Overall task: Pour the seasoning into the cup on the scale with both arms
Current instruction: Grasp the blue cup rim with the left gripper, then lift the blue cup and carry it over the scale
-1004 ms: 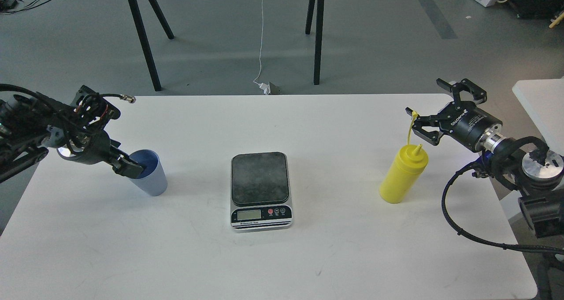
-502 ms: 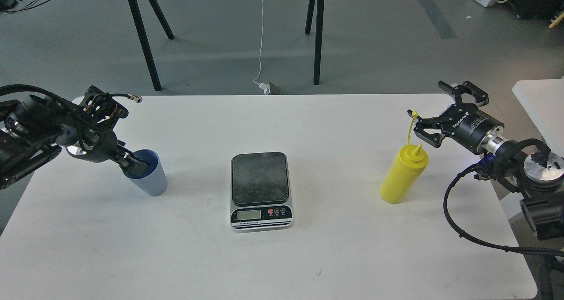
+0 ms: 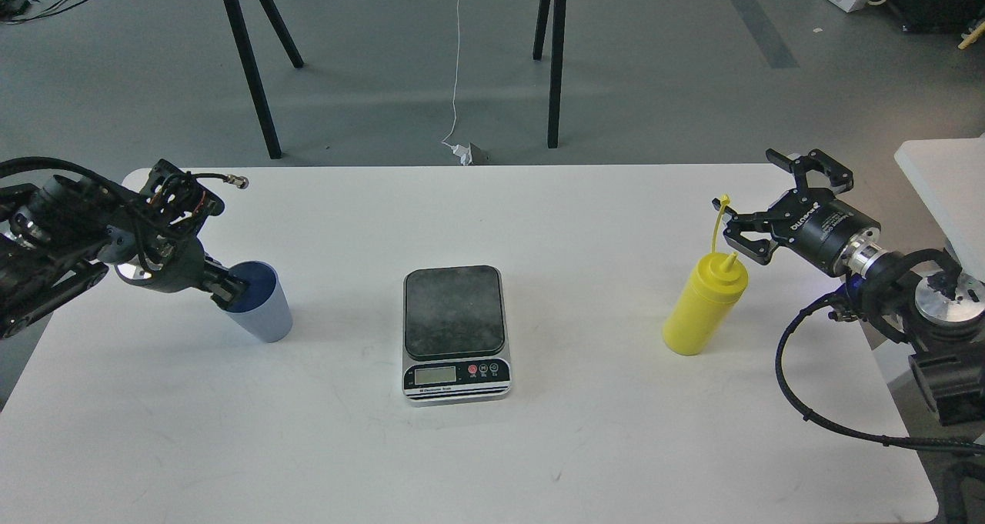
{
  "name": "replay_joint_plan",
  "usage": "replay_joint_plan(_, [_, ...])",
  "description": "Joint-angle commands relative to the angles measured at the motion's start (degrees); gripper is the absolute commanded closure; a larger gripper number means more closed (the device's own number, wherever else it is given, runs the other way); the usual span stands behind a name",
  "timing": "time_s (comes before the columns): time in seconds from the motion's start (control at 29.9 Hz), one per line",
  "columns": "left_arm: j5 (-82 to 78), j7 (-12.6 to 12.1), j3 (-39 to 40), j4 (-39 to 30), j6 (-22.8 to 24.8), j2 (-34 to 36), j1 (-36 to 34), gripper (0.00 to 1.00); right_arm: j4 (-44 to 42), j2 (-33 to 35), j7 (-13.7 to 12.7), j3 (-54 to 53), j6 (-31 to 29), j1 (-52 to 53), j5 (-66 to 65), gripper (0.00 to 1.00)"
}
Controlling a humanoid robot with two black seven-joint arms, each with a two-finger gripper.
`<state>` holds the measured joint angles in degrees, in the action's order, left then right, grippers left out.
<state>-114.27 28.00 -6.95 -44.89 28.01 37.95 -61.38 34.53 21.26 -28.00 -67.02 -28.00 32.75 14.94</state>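
Bright, even light — sharp, soft shadows.

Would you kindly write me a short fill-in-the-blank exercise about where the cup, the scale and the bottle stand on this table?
1. The platform of the scale has ____ on it.
2. The blue cup stands to the ____ of the scale in the head view.
3. The squeeze bottle on the table is ____ in colour.
4. The left gripper is at the rim of the ____.

Missing words: nothing; left; yellow; cup

Scale (image 3: 455, 333) between cup (image 3: 260, 302) and seasoning (image 3: 703, 303)
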Motion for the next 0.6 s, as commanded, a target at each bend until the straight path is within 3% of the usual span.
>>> replay_joint_plan(0.0, [0.4,0.0,0.0,0.1,0.0,0.4,-0.1,0.86,0.0,0.0,0.0,0.0,0.0,-0.3,0.0,0.03])
replay_joint_plan(0.13, [1.5,0.0,0.1,0.1,0.0,0.6,-0.7,0.91,0.0,0.0,0.0,0.0,0.0,-0.3,0.0,0.03])
replay_joint_plan(0.57, [13.3,0.0,0.8,-0.6,0.0,1.3,-8.8,0.92,0.0,-0.1,0.0,0.0,0.0,-0.3,0.0,0.03])
